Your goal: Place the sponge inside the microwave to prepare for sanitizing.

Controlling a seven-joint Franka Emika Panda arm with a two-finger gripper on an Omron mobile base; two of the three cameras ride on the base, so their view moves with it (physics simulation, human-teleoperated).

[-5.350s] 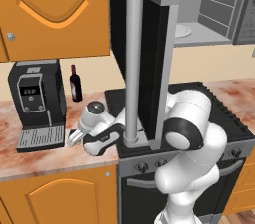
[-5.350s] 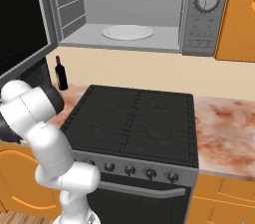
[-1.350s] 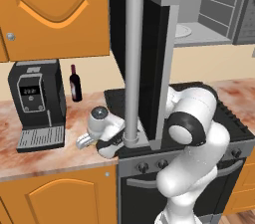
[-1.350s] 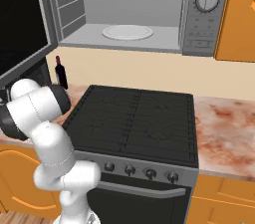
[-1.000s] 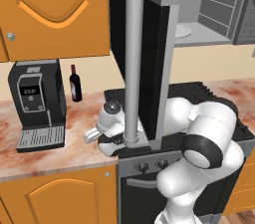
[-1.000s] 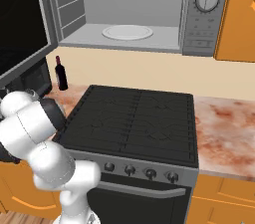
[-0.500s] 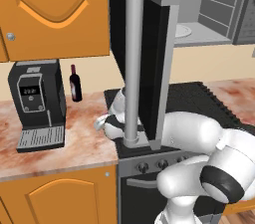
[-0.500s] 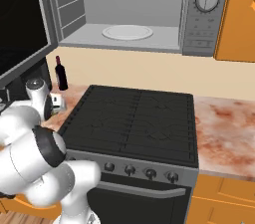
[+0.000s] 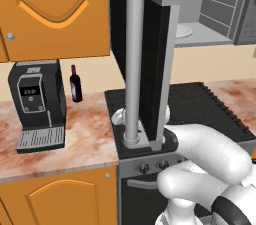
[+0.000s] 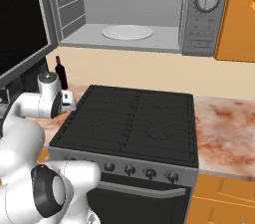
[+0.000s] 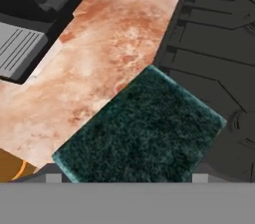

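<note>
The sponge (image 11: 142,128) shows its dark green top close up in the hand view, spanning the gap between my two fingertips and hanging over the seam of counter and stove. My gripper (image 11: 124,176) is shut on its sides. From the right base, the gripper (image 10: 68,101) hovers at the stove's left edge, below the microwave (image 10: 209,19). The microwave stands open, with a white turntable (image 10: 127,32) inside. In the left base view its black door (image 9: 152,59) and grey bar handle (image 9: 134,64) hide my hand.
A black coffee machine (image 9: 36,104) stands on the marbled counter (image 9: 85,134) to the left, with a wine bottle (image 9: 75,84) beside it near the wall. The black stove (image 10: 134,118) lies under the microwave. The open door juts out over the stove's left edge.
My arm has swung from the counter by the coffee machine rightward and up to the stove's left edge, carrying the sponge. The hand has passed behind the open door in the left base view.
</note>
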